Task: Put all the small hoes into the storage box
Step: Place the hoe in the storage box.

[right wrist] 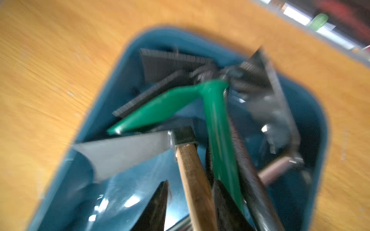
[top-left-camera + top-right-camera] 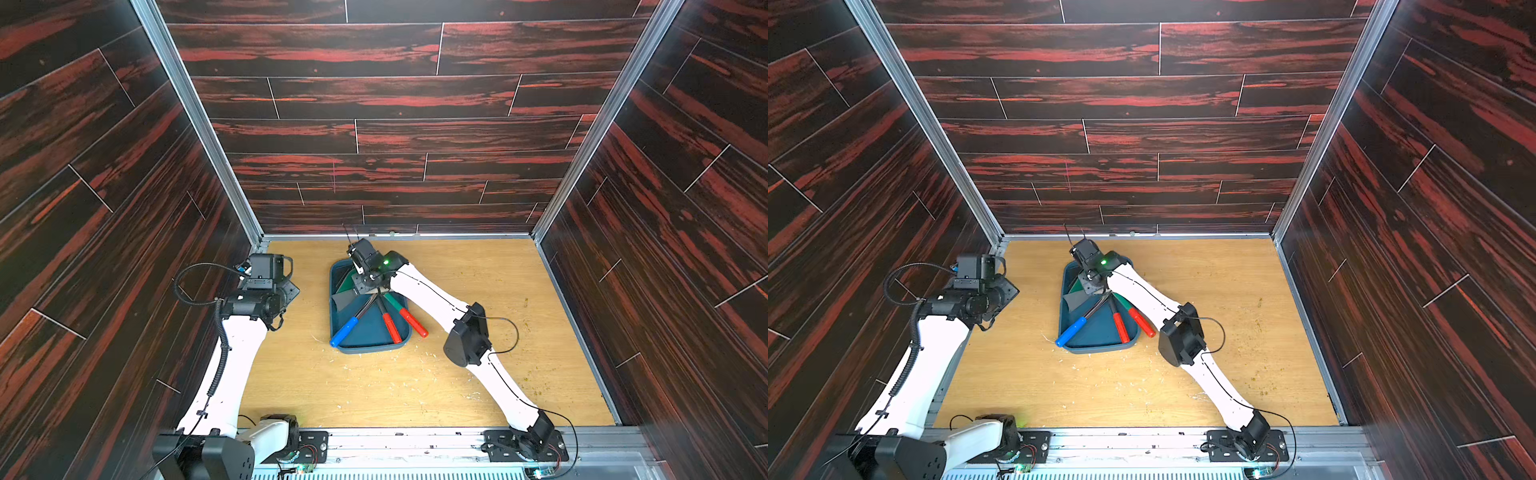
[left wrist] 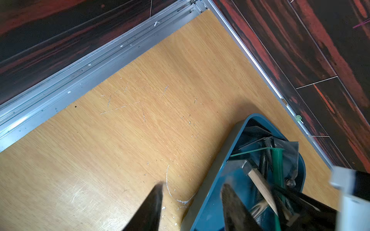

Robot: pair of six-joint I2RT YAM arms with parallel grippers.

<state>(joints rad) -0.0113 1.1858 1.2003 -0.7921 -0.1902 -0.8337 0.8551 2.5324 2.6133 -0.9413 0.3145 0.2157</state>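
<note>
In the shallow teal-blue plastic storage box (image 2: 370, 348) on the tabletop (image 2: 374, 395), the small wooden-handled, grey-bladed hoe (image 1: 186, 164) lies, right gripper (image 1: 191, 183) parted around its handle, left gripper (image 3: 192, 186) spread and empty; the grasp apparently is still to come.

Looking down from high over the near edge in both top views, covering the table (image 2: 374, 395). Facing the far left corner from the left wrist, hanging close overhead from the right wrist, sharing the far end of the storage box (image 3: 302, 166).
</note>
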